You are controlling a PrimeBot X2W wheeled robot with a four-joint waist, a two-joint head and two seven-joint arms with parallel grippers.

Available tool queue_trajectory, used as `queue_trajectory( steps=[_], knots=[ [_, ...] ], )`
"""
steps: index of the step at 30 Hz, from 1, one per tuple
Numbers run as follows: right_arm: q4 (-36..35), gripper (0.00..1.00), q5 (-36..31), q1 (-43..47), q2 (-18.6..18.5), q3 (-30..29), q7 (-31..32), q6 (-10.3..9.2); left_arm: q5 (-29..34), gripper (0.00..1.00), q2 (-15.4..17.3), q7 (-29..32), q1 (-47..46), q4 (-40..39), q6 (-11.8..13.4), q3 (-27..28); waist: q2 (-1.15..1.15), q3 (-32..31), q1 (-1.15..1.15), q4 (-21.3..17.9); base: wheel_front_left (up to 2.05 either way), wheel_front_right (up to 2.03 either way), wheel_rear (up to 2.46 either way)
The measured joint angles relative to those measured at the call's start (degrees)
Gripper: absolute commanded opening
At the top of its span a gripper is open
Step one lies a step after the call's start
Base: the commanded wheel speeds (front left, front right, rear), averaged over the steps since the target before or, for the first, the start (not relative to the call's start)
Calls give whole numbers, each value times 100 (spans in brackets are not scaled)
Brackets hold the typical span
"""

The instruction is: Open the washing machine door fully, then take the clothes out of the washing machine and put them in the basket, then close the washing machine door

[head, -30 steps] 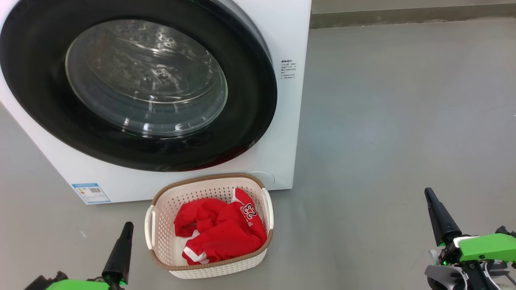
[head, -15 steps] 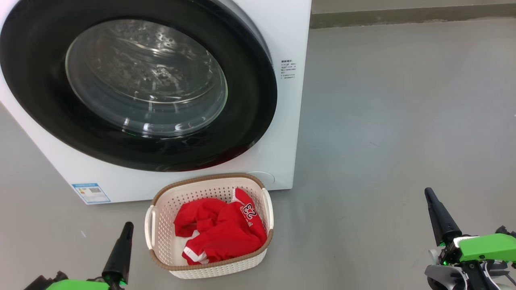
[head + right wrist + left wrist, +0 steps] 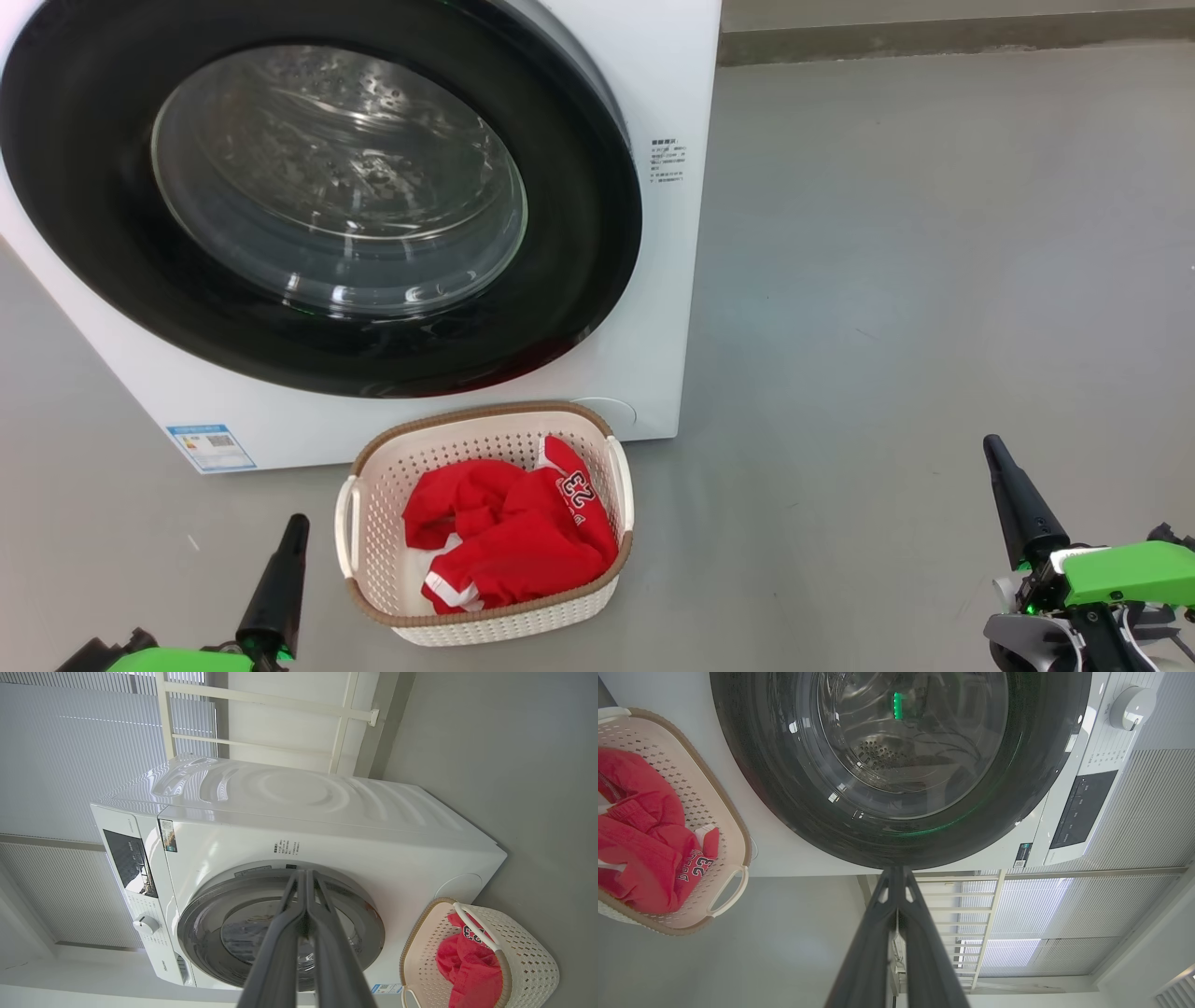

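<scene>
No shift anywhere: clothes [image 3: 509, 541] in basket [image 3: 495, 627], washing machine door [image 3: 583, 233] closed

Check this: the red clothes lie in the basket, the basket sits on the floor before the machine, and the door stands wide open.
Wrong on the door: it is shut, flush against the machine, as the head view shows. The clothes do lie in the basket, which sits on the floor before the machine.
</scene>
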Motion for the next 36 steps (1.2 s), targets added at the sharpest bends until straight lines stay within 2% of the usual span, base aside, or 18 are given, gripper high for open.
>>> queue_trajectory(
  steps=[36],
  knots=[
    [0,0,0,0,0,0,0,0,0,0,0,0,0,0,0,0,0,0,0,0,0,0,0]
  ],
)
